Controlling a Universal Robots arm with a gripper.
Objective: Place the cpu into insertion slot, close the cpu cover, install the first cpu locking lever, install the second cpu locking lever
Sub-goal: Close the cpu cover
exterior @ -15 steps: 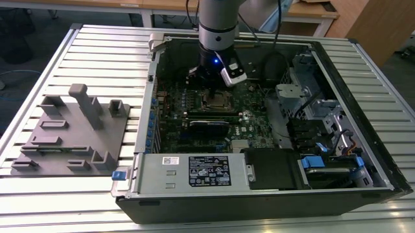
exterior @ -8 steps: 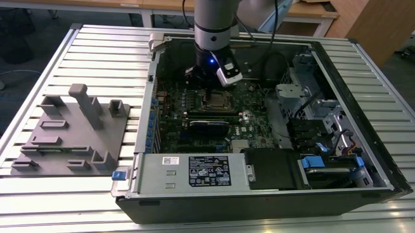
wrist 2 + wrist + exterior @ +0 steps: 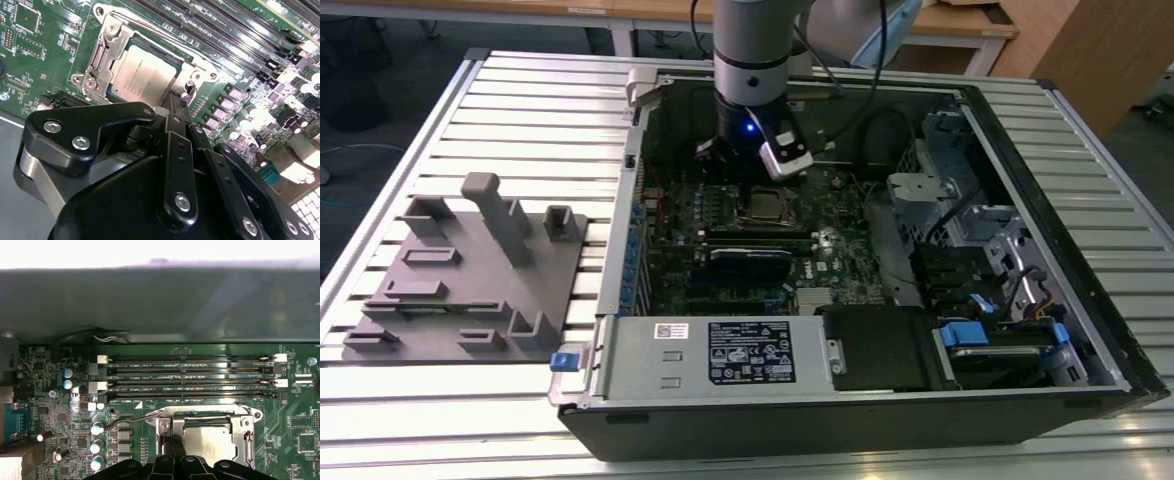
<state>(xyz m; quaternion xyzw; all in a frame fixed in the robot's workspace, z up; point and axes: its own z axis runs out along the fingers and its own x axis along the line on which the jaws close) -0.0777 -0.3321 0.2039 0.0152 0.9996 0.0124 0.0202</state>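
The cpu [image 3: 142, 75] lies flat in the insertion slot [image 3: 765, 206] on the green board, pale metal face up. The cpu cover [image 3: 98, 56] is down around it, and the chip [image 3: 212, 442] shows through the cover's [image 3: 246, 436] window. My gripper [image 3: 173, 99] hangs just above one edge of the socket, its thin fingers pressed together and shut, with nothing seen between them. In the first wrist view its tips [image 3: 172, 444] sit at the cover's side. A wire locking lever [image 3: 131, 419] juts out sideways from the socket there. In the exterior view the gripper [image 3: 742, 166] reaches down into the case.
Long black memory slots [image 3: 190, 375] run beside the socket. The open computer case [image 3: 1067, 250] has tall walls around the board, a power supply box [image 3: 720, 352] at the front and drive bays [image 3: 961, 230] on the exterior view's right. A grey fixture plate [image 3: 467, 270] lies outside on the slatted table.
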